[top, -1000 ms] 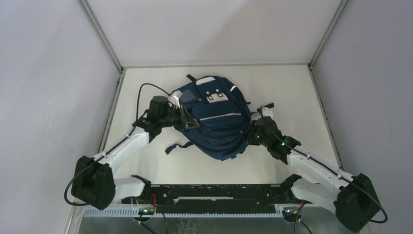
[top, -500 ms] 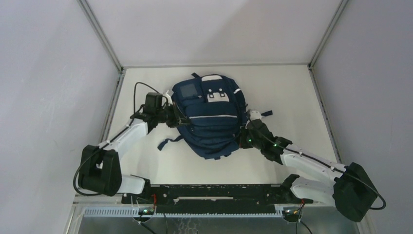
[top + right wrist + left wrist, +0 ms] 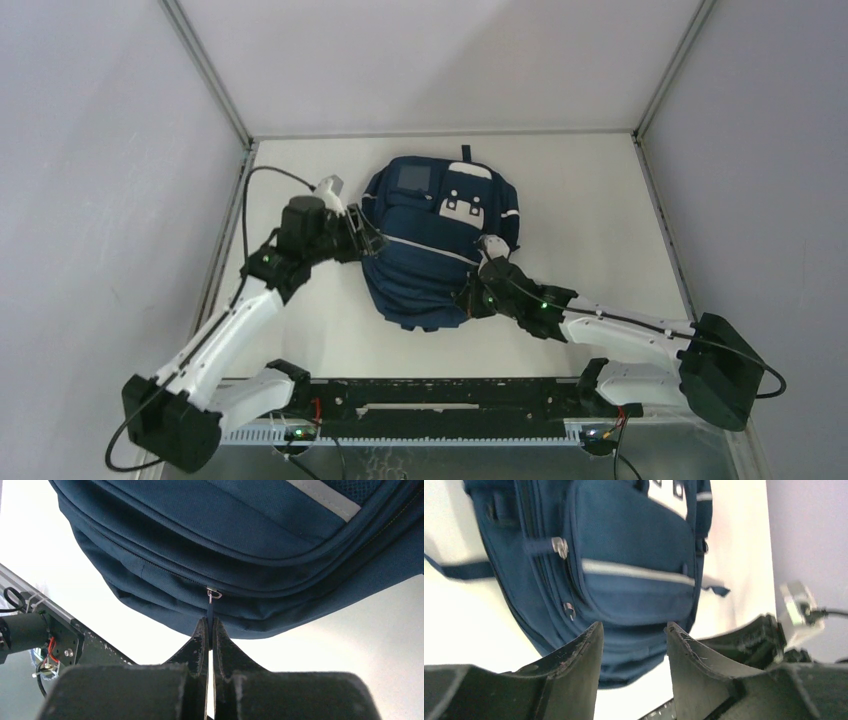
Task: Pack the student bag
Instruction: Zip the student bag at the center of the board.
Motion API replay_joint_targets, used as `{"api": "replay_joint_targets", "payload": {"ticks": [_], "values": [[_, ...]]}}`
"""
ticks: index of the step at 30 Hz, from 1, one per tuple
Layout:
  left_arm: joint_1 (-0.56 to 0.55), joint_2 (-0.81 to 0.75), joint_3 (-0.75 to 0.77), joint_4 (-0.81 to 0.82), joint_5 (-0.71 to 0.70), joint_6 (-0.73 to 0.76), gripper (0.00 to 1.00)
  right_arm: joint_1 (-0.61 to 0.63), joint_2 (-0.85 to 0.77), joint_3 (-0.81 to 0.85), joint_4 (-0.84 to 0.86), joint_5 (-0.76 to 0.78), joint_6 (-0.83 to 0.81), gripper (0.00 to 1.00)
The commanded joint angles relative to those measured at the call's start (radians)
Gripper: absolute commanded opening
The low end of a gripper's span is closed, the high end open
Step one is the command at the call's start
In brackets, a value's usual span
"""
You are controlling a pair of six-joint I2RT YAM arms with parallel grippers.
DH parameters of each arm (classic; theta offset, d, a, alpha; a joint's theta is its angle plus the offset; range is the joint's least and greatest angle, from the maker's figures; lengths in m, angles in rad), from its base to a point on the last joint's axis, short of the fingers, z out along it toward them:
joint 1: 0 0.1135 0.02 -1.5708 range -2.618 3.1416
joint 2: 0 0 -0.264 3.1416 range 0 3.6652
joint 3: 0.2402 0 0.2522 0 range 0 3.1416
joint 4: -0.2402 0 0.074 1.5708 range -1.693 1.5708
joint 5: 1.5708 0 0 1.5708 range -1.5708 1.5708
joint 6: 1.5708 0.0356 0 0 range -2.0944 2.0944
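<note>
White tabletop (image 3: 600, 190) bears the student bag (image 3: 430, 255) mid-surface. Right hand (image 3: 472, 298) pinches its zipper pull (image 3: 210, 612); left hand (image 3: 365, 240) gapes empty beside it, so a tug may drag the whole bag.

Top cam: high, behind the arm bases, looks down and fwd on the whole table (image 3: 600, 200) w/ the student bag (image 3: 430, 250). L wrist cam: near, faces right across the bag front, past the left gripper (image 3: 634, 630). R wrist cam: very close at the bag's near-right edge, faces left, zip pull (image 3: 210, 611) pinched in the right gripper (image 3: 210, 627). All 3 share the bag.
</note>
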Motion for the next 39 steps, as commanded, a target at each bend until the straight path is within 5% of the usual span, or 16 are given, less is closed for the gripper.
{"api": "replay_joint_targets", "payload": {"ticks": [1,8,19,25,29,39], "values": [[-0.079,-0.114,-0.179,0.060,-0.050,-0.236,0.56,-0.018,0.011,0.049,0.083,-0.001,0.021,0.00],[-0.239,-0.058,-0.265,0.220,-0.095,-0.464,0.66,-0.015,0.041,0.075,0.075,-0.014,0.019,0.00],[-0.254,0.102,-0.318,0.387,-0.088,-0.631,0.64,-0.008,0.028,0.075,0.055,-0.005,0.017,0.00],[-0.258,0.133,-0.318,0.395,-0.106,-0.657,0.42,0.004,0.029,0.075,0.053,0.006,0.015,0.00],[-0.238,0.128,-0.320,0.379,-0.116,-0.645,0.02,0.005,0.035,0.075,0.022,0.019,0.001,0.00],[0.033,-0.098,-0.389,0.266,-0.096,-0.499,0.00,-0.141,0.001,0.008,-0.079,0.109,-0.059,0.00]]}}
